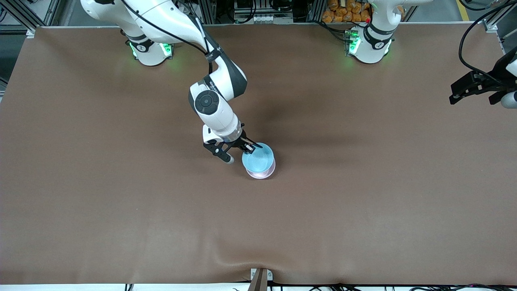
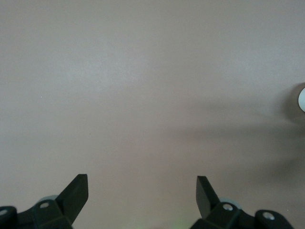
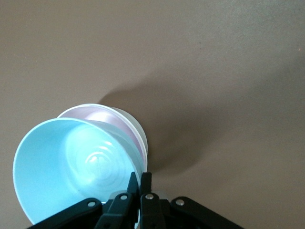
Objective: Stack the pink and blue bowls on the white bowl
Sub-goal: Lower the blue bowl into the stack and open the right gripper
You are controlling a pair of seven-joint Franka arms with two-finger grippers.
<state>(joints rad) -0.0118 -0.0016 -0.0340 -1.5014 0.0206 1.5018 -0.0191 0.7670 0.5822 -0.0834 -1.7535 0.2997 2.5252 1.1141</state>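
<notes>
Blue bowl in the right end effector's pinch, over the stack at mid-table.

Nearest the front camera sits the pink bowl (image 1: 261, 173), nested in the white bowl (image 3: 136, 126), whose rim peeks out under it in the right wrist view; the blue bowl (image 1: 257, 159) tilts just over them, its rim clamped between the fingers of the right end effector (image 1: 247, 148); farther up the table (image 1: 363, 182), at the left arm's end, the left end effector (image 1: 470, 87) waits, fingers spread wide, nothing between them.
</notes>
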